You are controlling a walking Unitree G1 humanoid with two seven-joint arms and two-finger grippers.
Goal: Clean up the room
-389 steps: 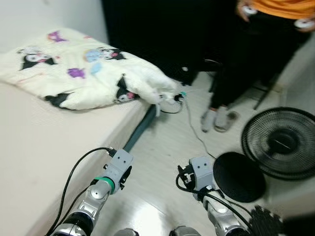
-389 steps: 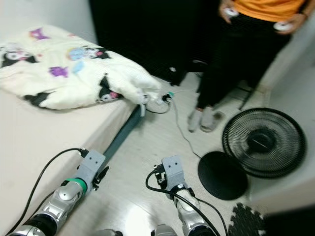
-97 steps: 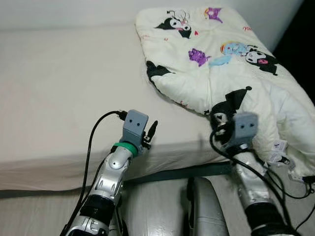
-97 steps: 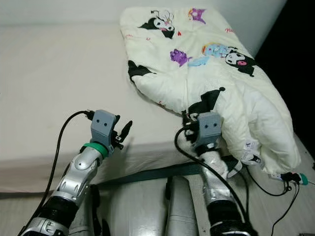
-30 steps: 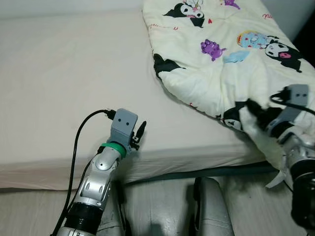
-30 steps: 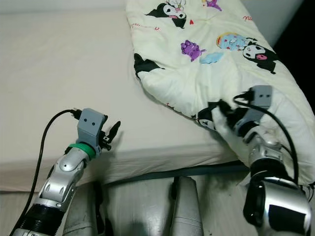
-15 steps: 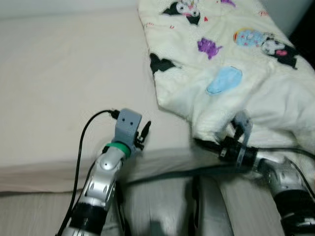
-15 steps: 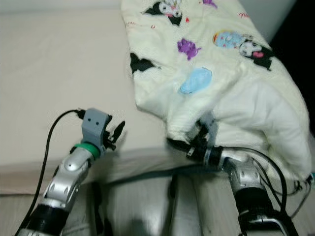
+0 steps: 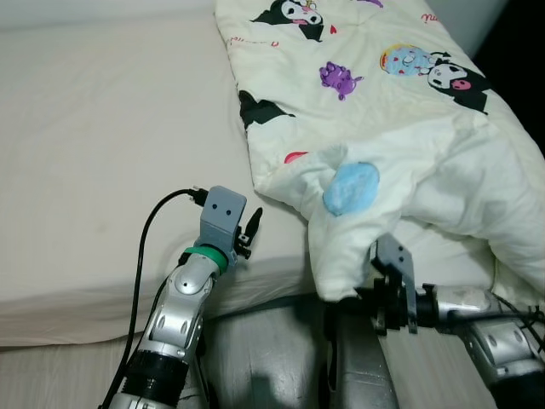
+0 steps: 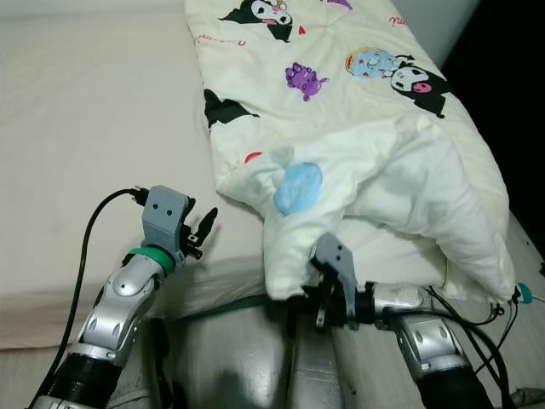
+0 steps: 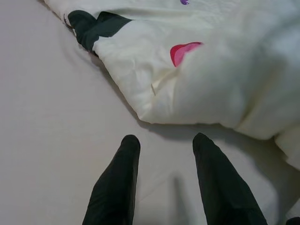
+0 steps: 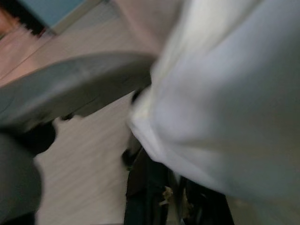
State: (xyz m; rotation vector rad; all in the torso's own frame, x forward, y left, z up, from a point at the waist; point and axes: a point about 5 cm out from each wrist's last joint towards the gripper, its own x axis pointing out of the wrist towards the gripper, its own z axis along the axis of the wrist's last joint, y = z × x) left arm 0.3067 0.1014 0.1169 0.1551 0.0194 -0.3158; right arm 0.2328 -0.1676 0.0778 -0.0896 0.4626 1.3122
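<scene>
Bed (image 9: 102,153) upper left; right gripper (image 10: 298,294) seemingly pinching blanket (image 9: 409,153), could slip; left gripper (image 11: 161,140) spread.

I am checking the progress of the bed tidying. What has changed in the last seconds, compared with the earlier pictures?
The right gripper moved from on top of the cream cartoon-print quilt down to the bed's front edge, took hold of the quilt's near corner and pulled it towards the robot's left, so a folded flap with a blue patch now hangs over the edge. The left gripper stayed open over the beige mattress, not touching the quilt.
</scene>
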